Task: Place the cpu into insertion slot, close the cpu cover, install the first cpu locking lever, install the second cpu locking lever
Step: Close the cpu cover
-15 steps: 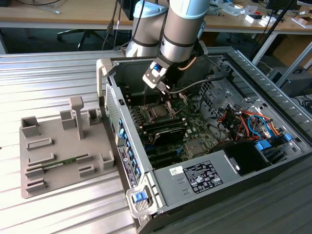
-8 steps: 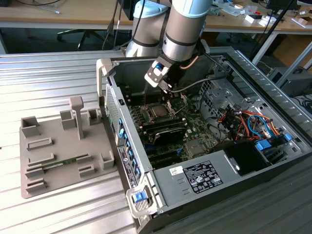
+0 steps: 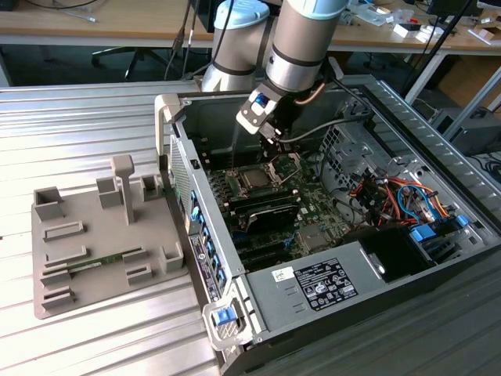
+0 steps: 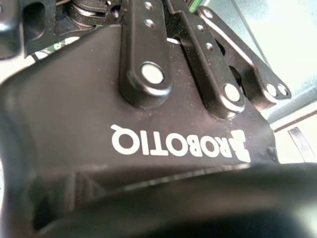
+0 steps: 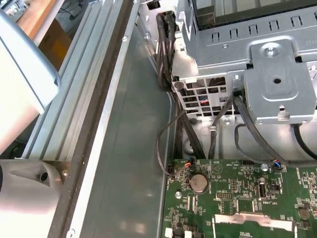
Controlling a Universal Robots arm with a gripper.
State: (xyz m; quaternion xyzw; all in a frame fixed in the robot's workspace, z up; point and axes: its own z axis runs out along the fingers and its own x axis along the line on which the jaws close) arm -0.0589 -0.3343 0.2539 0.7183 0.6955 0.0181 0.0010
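Hovering with pincer [image 3: 275, 147] just beside small square black silver-rimmed insertion slot [image 3: 254, 178]; grip state: cannot tell. Probably needing slow, level alignment.

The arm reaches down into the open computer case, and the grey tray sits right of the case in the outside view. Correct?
Not quite: in the exterior view the grey tray lies on that view's left of the computer case, not its right. The arm does reach into the case.

Lettering [image 4: 179, 144] on hand [image 4: 148, 114], label [image 3: 322, 287] on grey box [image 3: 274, 309]
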